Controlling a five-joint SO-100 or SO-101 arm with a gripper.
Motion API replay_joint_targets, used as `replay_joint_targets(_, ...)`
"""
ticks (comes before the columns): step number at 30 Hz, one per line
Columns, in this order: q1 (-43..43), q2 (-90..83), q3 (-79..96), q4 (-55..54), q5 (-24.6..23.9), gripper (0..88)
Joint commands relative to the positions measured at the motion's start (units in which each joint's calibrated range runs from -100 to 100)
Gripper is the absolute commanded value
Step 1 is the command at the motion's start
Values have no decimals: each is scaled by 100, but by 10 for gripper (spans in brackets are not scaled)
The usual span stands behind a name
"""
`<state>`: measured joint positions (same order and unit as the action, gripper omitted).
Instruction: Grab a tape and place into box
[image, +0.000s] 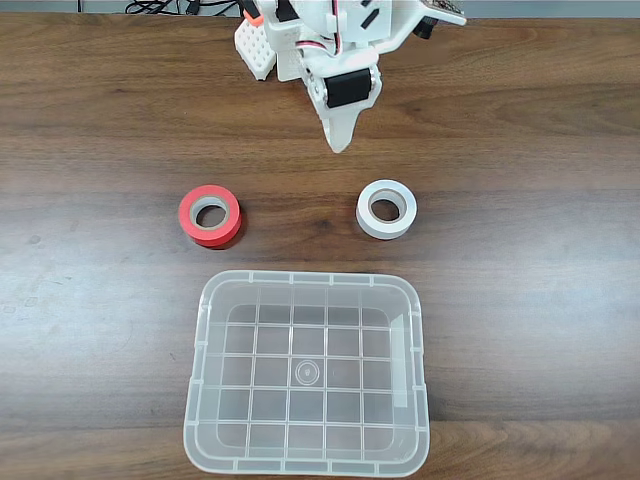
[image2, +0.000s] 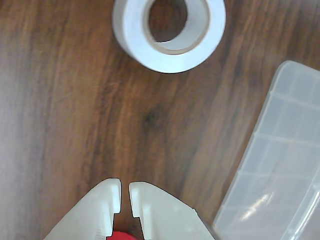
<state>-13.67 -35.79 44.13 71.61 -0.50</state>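
Observation:
The white tape (image: 386, 209) lies flat on the wooden table, right of centre; in the wrist view the tape (image2: 168, 34) sits at the top edge. The clear box (image: 307, 372) stands at the front of the table with nothing in it, and its corner (image2: 272, 170) shows at the right of the wrist view. My white gripper (image: 341, 143) hangs at the back of the table, behind and left of the tape. Seen from the wrist, the gripper (image2: 125, 192) is shut, fingers nearly touching, with nothing held and bare wood between it and the tape.
A red tape roll with a grey core (image: 210, 214) lies left of the white one. The arm's white base (image: 300, 40) stands at the table's back edge. Bare wood surrounds the rolls and the box.

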Motion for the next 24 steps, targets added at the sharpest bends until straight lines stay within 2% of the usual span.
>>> replay_joint_targets(1, -147, 1198, -1667, -183, 255, 13)
replay_joint_targets(9, -922, 2758, -3016, -183, 276, 13)
replay_joint_targets(17, -944, 4303, -4085, -183, 271, 13)
replay_joint_targets(24, -944, 4729, -4374, -183, 271, 13)
